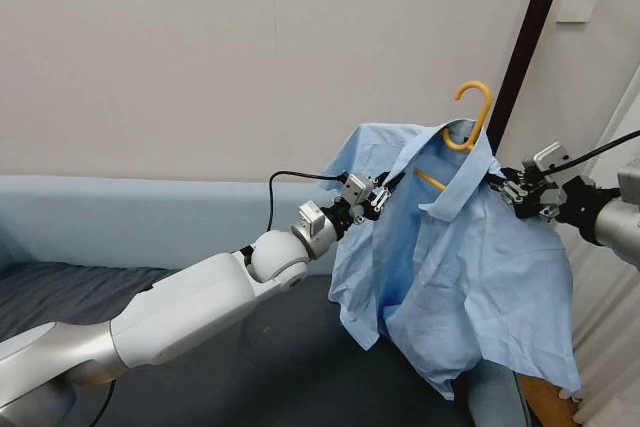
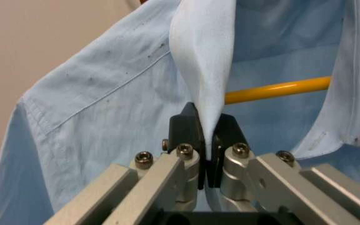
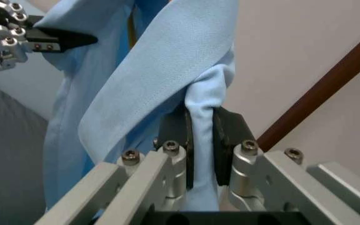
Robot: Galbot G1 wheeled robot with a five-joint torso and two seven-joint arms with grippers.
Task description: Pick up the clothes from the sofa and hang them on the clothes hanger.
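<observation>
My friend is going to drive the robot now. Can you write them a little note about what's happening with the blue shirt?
Left pincer: shut on the blue shirt, on a fold near the collar.
Right pincer: shut on the shirt's other side.
Shirt: up off the sofa, held between both pincers, draped on the yellow hanger.
Done: pick-up; the hanger is inside the shirt.
Left: the hook seems to rest on nothing; hang it up, let go.
</observation>
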